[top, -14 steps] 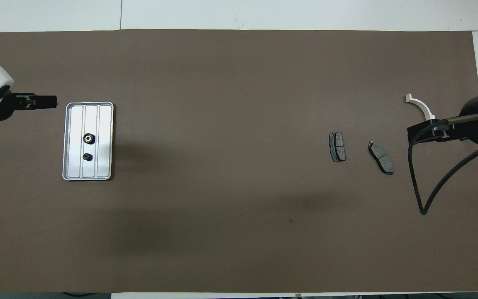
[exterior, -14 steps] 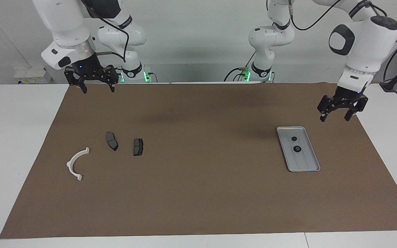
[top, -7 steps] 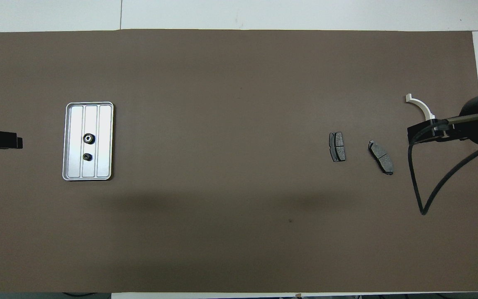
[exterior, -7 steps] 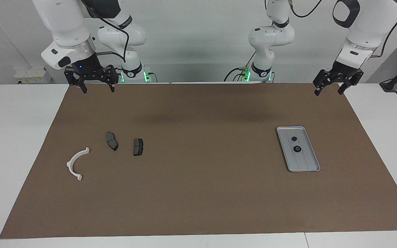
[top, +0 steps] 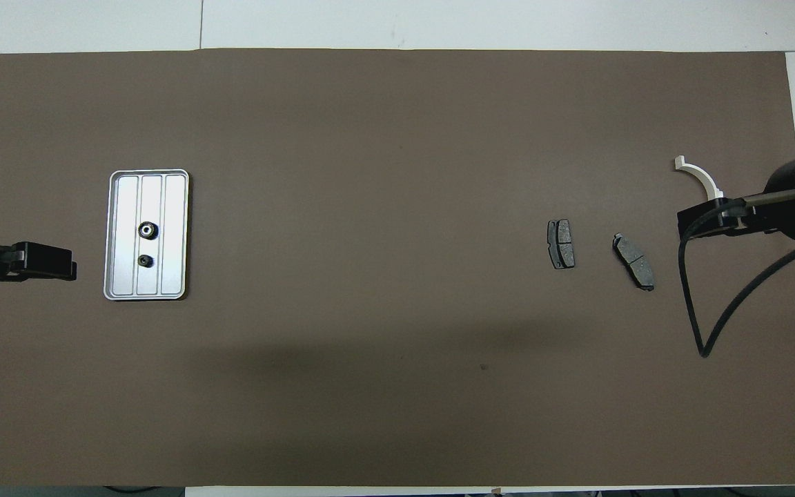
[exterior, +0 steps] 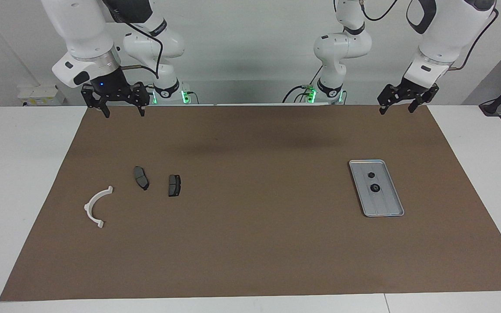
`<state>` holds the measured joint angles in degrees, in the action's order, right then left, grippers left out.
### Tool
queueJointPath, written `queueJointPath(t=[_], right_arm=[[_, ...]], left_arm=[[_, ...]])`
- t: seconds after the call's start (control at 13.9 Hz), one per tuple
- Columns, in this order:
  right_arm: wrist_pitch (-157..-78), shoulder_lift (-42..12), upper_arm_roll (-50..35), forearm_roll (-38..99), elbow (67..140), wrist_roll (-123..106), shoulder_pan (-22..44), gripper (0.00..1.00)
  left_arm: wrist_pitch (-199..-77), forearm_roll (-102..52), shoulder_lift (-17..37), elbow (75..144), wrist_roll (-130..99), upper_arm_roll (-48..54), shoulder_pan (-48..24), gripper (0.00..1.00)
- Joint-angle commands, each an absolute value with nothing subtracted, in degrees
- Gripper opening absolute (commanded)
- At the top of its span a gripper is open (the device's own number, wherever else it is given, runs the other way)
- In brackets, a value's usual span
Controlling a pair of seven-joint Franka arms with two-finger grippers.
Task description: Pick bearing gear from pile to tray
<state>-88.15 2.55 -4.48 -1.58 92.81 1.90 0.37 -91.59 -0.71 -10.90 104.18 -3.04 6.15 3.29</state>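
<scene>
Facing view shows you both gears (exterior: pixel 373 181) already in the tray (exterior: pixel 393 205), well below the released, empty left gripper (exterior: pixel 402 104) and right gripper (exterior: pixel 119 106), so any further reach risks knocking them out.

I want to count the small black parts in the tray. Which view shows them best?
The overhead view: it looks straight into the tray, showing two black round pieces in the middle channel, clearly apart. The facing view shows the same two, smaller and at a slant.
</scene>
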Motion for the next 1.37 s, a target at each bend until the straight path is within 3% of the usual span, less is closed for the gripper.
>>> queueJointPath(t=[0.0, 0.79, 1.3], right_arm=[[-88.1, 3.3, -4.3, -0.1, 93.3, 0.6, -0.1, 1.00], [-88.1, 3.3, -4.3, -0.1, 93.3, 0.6, -0.1, 1.00], [-88.1, 3.3, -4.3, -0.1, 93.2, 0.4, -0.2, 1.00]], left_arm=[[-91.1, -1.3, -9.8, 101.4, -3.3, 5.6, 3.4, 1.00], [-93.8, -1.2, -8.9, 101.3, -2.0, 5.7, 1.9, 1.00], [-88.3, -0.4, -3.2, 94.2, -2.0, 5.5, 2.2, 1.00]])
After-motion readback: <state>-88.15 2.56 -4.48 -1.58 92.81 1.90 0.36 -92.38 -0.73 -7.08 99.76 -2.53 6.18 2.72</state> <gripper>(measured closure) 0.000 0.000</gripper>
